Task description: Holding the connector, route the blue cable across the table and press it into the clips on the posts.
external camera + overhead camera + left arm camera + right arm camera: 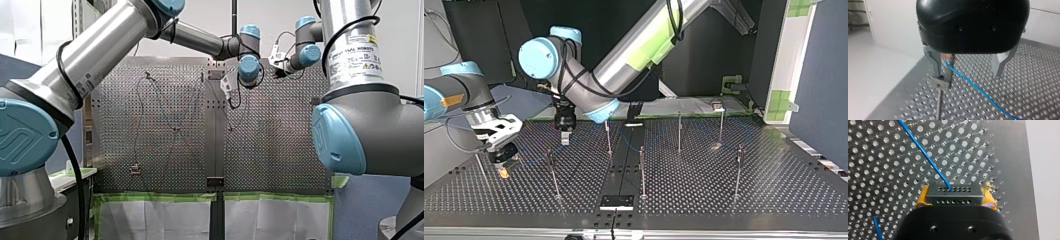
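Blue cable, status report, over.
Right gripper shut on connector. Left gripper open at a post clip. Blue cable runs by the clip, seating unclear. No obstruction seen.

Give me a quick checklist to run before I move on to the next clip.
1. Right gripper clamped on connector: ok, held at both ends.
2. Cable seated in connector: ok.
3. Left gripper free of cable: cannot tell. Its fingers are apart, and the cable runs close beside one.
4. Cable pressed into clip under left gripper: cannot tell.
5. Grippers apart from each other: ok in the top view.
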Controlling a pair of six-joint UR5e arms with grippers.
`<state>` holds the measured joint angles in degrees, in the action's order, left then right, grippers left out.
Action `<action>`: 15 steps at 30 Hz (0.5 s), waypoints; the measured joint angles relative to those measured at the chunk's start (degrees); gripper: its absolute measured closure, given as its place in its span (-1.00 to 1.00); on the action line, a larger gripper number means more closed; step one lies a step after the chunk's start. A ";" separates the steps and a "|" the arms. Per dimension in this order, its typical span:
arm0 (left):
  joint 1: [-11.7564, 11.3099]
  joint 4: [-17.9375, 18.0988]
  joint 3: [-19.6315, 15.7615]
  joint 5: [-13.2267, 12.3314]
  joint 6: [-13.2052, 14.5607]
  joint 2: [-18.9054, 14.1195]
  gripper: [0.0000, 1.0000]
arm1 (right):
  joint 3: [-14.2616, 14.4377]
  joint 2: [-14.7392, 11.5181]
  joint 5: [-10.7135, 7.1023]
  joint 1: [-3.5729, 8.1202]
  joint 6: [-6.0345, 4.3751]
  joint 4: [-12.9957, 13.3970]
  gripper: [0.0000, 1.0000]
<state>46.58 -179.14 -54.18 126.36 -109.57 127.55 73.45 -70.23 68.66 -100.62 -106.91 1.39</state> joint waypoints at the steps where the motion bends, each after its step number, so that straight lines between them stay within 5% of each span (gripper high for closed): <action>1: 0.10 0.38 -0.41 -0.02 -0.04 -0.41 -1.00 | 0.00 0.00 0.00 -0.05 0.00 -0.01 1.00; 15: 1.06 6.83 -6.82 2.39 -0.58 -6.84 -1.00 | 0.00 0.00 0.00 -0.27 0.10 -0.09 1.00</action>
<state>47.64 -172.31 -61.00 128.76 -110.15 120.72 73.45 -70.23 68.66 -100.89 -106.81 1.31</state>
